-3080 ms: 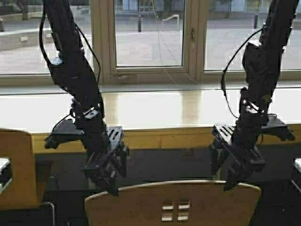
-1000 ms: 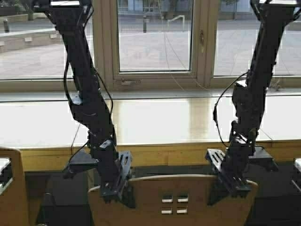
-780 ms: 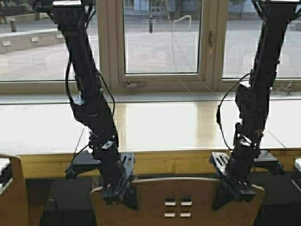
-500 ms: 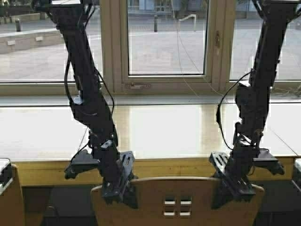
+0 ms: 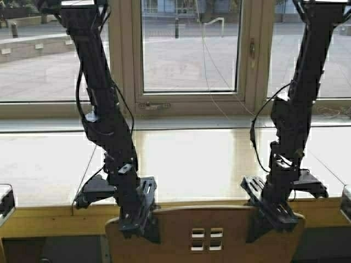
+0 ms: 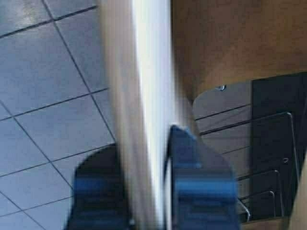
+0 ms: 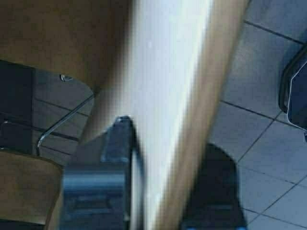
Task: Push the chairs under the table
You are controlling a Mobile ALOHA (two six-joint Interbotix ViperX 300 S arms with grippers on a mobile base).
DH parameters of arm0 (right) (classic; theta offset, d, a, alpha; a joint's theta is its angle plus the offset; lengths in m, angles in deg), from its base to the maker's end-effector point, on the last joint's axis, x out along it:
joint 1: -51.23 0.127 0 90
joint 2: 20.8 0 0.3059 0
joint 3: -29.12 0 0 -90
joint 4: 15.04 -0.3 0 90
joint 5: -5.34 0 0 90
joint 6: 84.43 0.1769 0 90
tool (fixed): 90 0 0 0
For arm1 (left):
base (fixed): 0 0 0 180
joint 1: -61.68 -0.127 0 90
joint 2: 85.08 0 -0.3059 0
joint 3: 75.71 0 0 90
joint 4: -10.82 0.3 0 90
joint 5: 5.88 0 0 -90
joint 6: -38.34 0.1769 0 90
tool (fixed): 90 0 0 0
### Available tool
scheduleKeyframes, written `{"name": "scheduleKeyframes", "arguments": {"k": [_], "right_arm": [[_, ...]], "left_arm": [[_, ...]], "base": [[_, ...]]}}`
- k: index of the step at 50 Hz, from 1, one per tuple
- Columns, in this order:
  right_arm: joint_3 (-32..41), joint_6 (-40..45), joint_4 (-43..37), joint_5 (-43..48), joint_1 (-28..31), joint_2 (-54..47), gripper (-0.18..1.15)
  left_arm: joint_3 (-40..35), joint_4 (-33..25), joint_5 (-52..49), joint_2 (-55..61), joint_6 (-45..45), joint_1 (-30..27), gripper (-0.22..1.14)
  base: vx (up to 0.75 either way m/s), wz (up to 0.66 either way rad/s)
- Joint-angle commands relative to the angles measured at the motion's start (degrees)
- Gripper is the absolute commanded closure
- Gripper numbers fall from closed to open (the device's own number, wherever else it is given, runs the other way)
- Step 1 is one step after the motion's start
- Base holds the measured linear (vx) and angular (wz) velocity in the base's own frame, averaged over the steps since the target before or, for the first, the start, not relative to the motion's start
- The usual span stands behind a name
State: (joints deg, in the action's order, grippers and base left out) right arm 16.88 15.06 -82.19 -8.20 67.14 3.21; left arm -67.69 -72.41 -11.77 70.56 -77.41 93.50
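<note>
At the left corner of the chair's backrest, our left pincer is clamped over the top edge, one finger on the seat side and one behind. Along the same edge to the right, our right pincer grips the other corner the same way, a finger on each face. We judge both arms equally near. The backrest runs crosswise between our pincers, parallel to the surface's yellowish front edge, which lies straight ahead, just beyond the backrest top. The seat is hidden, so we cannot tell how far under it sits. The push should go straight forward, square to that edge.
</note>
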Motion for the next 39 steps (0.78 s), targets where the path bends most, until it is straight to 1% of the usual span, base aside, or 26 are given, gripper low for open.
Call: {"name": "scheduleKeyframes", "arguments": {"k": [1, 15, 20, 23, 25, 27, 34, 35, 37, 39], "right_arm": [[0.53, -5.36, 6.06, 1.41, 1.23, 0.7, 0.93], [0.44, -5.36, 7.47, 1.49, 1.23, 0.7, 0.93], [0.18, -5.36, 7.73, 2.37, 1.14, 0.7, 0.91], [-0.09, -5.36, 7.73, 2.72, 1.23, 0.7, 0.87], [0.0, -5.36, 7.73, 2.72, 1.23, 0.7, 0.8], [0.09, -5.36, 7.73, 2.46, 1.23, 0.7, 0.71], [0.62, -5.45, 7.82, 0.18, 1.23, 0.79, 0.25], [0.79, -5.45, 7.82, 0.0, 1.14, 0.88, 0.2], [0.88, -5.36, 7.82, -0.35, 1.23, 1.05, 0.1], [0.7, -5.36, 7.73, -0.7, 1.23, 1.41, 0.02]], "left_arm": [[-0.97, 1.41, 1.85, -2.72, 5.01, -0.79, 0.89], [0.0, 1.41, 1.85, -2.9, 5.1, -0.79, 0.89], [0.26, 1.41, 1.76, -3.16, 5.19, -0.62, 0.86], [0.18, 1.58, 1.76, -3.25, 5.36, -0.62, 0.81], [0.18, 1.58, 1.76, -3.34, 5.71, -0.53, 0.76], [0.09, 1.67, 1.76, -3.43, 6.06, -0.62, 0.68], [0.26, 1.67, 1.76, -3.87, 7.12, -0.53, 0.34], [0.35, 1.58, 1.58, -4.04, 7.38, -0.62, 0.27], [0.53, 1.67, 1.32, -4.31, 7.56, -0.53, 0.19], [0.88, 1.58, 0.79, -4.57, 7.65, -0.62, 0.11]], "base": [[0.16, -0.03], [0.13, -0.02], [0.07, -0.01], [0.05, -0.01], [0.04, 0.0], [0.04, 0.0], [0.02, 0.01], [0.01, 0.0], [0.01, 0.0], [0.01, -0.01]]}}
